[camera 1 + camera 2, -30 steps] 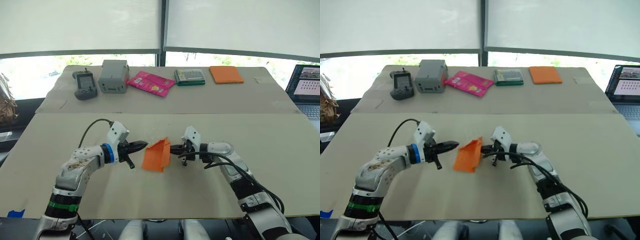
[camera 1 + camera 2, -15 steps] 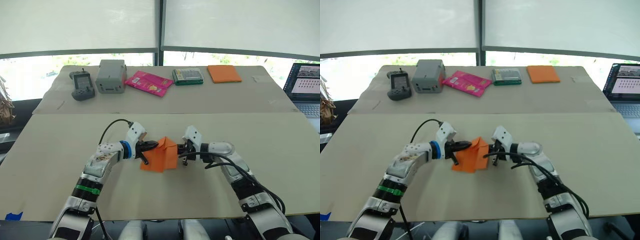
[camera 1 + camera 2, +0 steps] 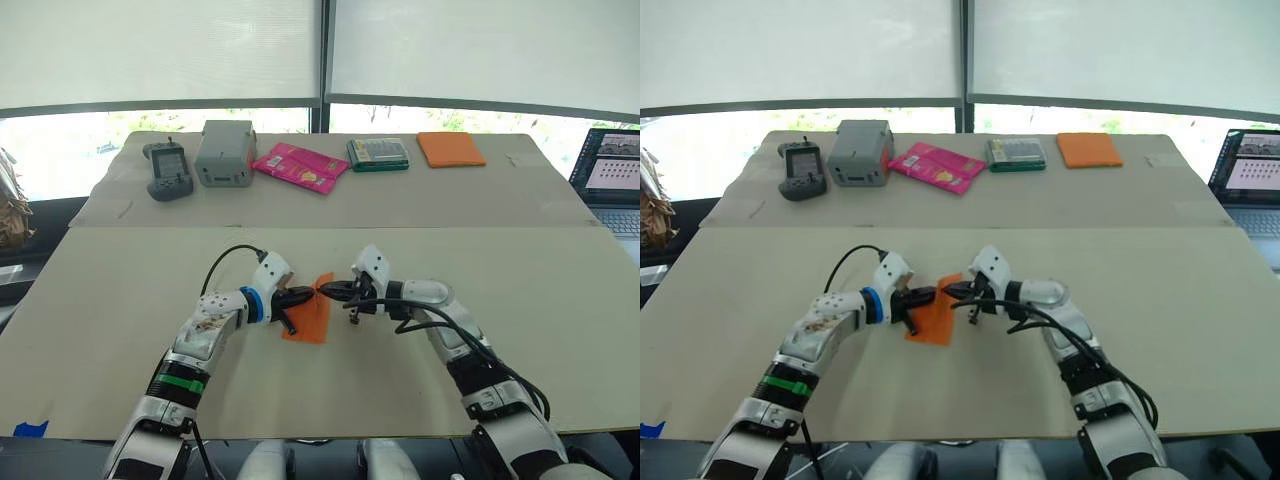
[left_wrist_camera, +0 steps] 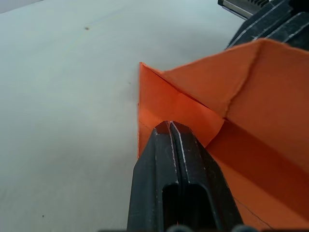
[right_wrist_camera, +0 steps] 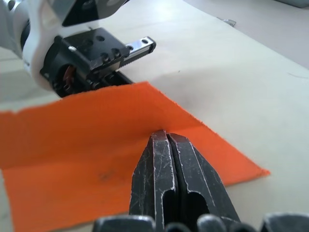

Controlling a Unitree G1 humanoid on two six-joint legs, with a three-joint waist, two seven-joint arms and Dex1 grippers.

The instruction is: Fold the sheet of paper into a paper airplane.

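— What had changed since a moment before?

— Both arms had drawn closer together over the near table [image 3: 100, 290]. The left gripper [image 3: 306, 293], already at the paper's left edge a second earlier, was still there, and the right gripper [image 3: 335, 291] had slid leftward onto the top corner. The sheet of paper [image 3: 309, 318] looked narrower, folded up more tightly.

— How were the jaws?

— The left gripper's two black fingers [image 4: 176, 159] were pressed together with no gap, their tips on a folded flap of the orange paper. I could not tell whether a layer was pinched between them. The right gripper's fingers [image 5: 169, 164] were likewise closed tight, tips on the paper's surface near a crease, and again I could not tell.

— Where was the paper?

— Near the middle of the near table, between the two grippers, partly raised.

— And beyond it?

— Along the far table lay a handheld device [image 3: 168, 168], a grey box [image 3: 226, 153], a pink packet [image 3: 300, 166], a green case [image 3: 379, 153] and an orange pad [image 3: 451, 149]. A laptop [image 3: 610, 180] sat at the far right.
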